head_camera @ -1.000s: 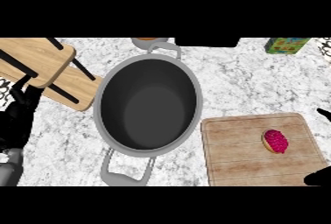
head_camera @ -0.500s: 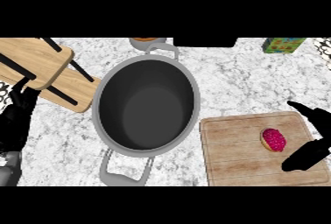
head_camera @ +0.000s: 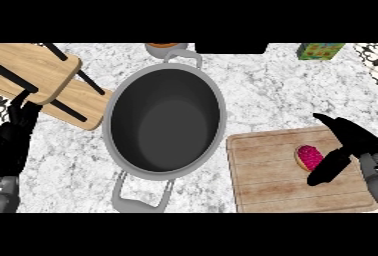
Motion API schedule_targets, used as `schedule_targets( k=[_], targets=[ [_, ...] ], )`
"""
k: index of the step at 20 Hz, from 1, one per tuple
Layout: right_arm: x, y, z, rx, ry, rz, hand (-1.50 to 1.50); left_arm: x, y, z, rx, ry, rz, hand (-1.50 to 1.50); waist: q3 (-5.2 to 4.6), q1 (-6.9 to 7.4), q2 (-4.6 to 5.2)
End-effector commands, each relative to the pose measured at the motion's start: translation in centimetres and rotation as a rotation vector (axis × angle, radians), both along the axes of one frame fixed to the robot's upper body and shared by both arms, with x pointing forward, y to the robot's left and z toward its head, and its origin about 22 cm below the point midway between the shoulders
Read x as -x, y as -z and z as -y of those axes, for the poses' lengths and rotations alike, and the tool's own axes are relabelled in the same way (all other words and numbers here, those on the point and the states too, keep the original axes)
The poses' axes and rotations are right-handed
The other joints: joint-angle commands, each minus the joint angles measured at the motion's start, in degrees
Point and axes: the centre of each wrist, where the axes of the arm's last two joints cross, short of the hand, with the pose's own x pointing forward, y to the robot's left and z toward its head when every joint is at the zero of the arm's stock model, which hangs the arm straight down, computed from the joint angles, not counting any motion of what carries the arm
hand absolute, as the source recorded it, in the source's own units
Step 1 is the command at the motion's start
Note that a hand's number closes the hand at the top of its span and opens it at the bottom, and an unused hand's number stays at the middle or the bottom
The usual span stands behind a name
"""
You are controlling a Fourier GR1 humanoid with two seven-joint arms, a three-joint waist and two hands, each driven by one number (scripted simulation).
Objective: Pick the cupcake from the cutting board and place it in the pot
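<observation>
A cupcake [head_camera: 308, 157] with pink frosting lies on the wooden cutting board [head_camera: 273, 175] at the lower right. My right hand [head_camera: 353, 140] is over the board's right part, open, its fingers and thumb spread on either side of the cupcake without closing on it. The big grey pot [head_camera: 164, 120] stands in the middle of the counter, dark inside and holding nothing. My left hand [head_camera: 16, 137] rests open at the left edge, fingers up.
A wooden stool or rack with black legs [head_camera: 52, 80] lies at the upper left, beside the pot. A green box [head_camera: 320, 50] sits at the top right and a small bowl [head_camera: 164, 48] behind the pot. The counter is white marble.
My right hand has come in from the right edge and now reaches over the board, around the cupcake. The left hand has shifted slightly at the left edge.
</observation>
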Motion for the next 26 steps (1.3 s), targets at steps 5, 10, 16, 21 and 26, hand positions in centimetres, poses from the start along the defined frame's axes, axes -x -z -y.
schedule_targets(
  k=[5,10,16,21,26],
  targets=[
    [-1.4,2.0,-0.4,0.047,0.037,-0.095,-1.50,2.3,3.6,-0.8,0.042,0.023,-0.140,0.00,-0.62,-0.25,0.51],
    [-2.0,4.7,-1.9,0.077,0.026,-0.115,-1.50,1.3,2.3,1.7,0.016,0.019,-0.144,0.00,-0.55,-0.20,0.51],
    [-1.7,4.8,-0.5,0.063,0.041,-0.114,-1.50,3.9,3.7,1.5,0.047,0.049,-0.150,0.00,-0.58,-0.23,0.28],
    [-1.1,6.7,-1.1,0.047,0.003,-0.143,-1.50,2.7,2.3,-1.3,0.033,0.015,-0.152,0.00,-0.60,-0.79,0.35],
    [-1.1,6.6,-0.4,0.061,-0.067,-0.089,1.50,3.7,3.2,0.2,0.033,0.010,-0.137,0.00,-0.58,-0.67,0.26]
  ],
)
